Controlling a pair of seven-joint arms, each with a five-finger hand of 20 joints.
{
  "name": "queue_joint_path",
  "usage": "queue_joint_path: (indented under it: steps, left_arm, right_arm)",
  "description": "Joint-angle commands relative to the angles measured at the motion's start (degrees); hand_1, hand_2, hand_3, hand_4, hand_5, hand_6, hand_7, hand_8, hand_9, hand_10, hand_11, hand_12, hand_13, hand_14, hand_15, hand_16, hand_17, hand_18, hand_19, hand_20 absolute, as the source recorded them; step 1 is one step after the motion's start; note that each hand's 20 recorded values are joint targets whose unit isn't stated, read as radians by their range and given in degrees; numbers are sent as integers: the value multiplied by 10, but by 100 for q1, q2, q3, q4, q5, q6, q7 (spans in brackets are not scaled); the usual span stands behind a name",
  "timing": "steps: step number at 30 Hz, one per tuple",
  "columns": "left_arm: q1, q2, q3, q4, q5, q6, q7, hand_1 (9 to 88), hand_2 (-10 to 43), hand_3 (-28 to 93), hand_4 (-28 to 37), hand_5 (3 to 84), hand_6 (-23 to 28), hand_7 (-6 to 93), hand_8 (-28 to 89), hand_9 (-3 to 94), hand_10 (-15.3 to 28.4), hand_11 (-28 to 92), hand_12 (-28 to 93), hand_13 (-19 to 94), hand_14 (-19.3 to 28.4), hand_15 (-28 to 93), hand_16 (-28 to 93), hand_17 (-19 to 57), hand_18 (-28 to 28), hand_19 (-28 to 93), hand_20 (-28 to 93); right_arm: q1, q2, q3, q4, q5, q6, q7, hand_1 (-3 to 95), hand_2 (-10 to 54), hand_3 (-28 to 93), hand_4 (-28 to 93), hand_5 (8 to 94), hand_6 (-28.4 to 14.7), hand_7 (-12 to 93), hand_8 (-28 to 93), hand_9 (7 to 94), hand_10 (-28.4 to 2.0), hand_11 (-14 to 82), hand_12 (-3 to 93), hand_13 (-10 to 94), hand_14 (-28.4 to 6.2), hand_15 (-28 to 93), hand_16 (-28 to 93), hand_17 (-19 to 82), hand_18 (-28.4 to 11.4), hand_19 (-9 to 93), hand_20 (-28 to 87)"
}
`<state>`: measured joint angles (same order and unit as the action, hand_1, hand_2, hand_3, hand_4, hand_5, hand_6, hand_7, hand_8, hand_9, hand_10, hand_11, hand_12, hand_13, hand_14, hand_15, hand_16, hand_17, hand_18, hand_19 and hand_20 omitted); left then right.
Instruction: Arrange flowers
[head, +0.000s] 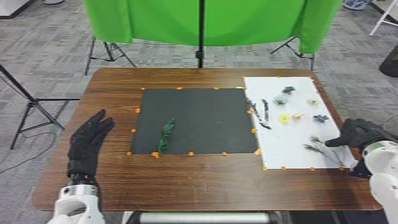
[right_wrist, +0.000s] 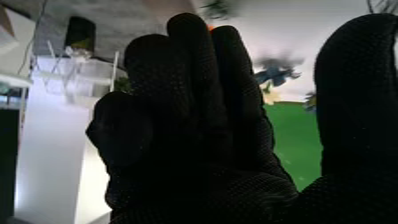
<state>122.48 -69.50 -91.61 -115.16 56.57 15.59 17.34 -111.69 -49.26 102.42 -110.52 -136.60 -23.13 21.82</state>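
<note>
You have: one green sprig (head: 166, 134), flat on the black mat (head: 200, 115); dark stems (head: 266, 107), yellow flower (head: 284, 118), blue flower (head: 321, 118), thin sprigs (head: 314, 149), loose on your white sheet (head: 284, 142).

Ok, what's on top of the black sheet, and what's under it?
A green sprig lies on the black sheet, toward the left. Anything underneath is covered.

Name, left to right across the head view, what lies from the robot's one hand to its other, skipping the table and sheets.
Left hand, green sprig, dark stems, yellow flower, peach-coloured flower, right hand.
</note>
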Motion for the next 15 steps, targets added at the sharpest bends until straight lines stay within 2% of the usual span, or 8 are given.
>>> queue_joint_path:
  steps: [1, 5, 15]
  left_arm:
    - [53, -65, 57, 54, 21, -72, -102, 211, -43, 691, -257, 444, 24, 96, -68, 464, 116, 126, 123, 375, 135, 115, -2, 105, 112, 26, 204]
    - [72, -58, 47, 48, 3, -35, -99, 211, -42, 690, -258, 445, 24, 95, -68, 464, 116, 125, 122, 376, 135, 115, -1, 105, 112, 26, 204]
    - [111, -55, 64, 39, 2, -69, -82, 210, -37, 689, -260, 445, 25, 95, -68, 465, 115, 126, 123, 378, 136, 116, -2, 104, 111, 26, 205]
  right_arm:
    - [-360, -97, 17, -111, 264, 353, -14, 419, -95, 540, -282, 667, -34, 195, -73, 753, -148, 227, 234, 770, -85, 604, 286, 538, -148, 924, 473]
    - [-460, -137, 60, -216, 225, 847, -103, 393, -95, 591, -282, 670, -33, 194, -80, 760, -147, 232, 233, 779, -80, 602, 287, 546, -148, 930, 471]
    - [-556, -192, 163, -551, 602, 748, -80, 350, -95, 608, -217, 678, -33, 191, -82, 771, -150, 234, 231, 785, -84, 597, 292, 548, -149, 932, 475]
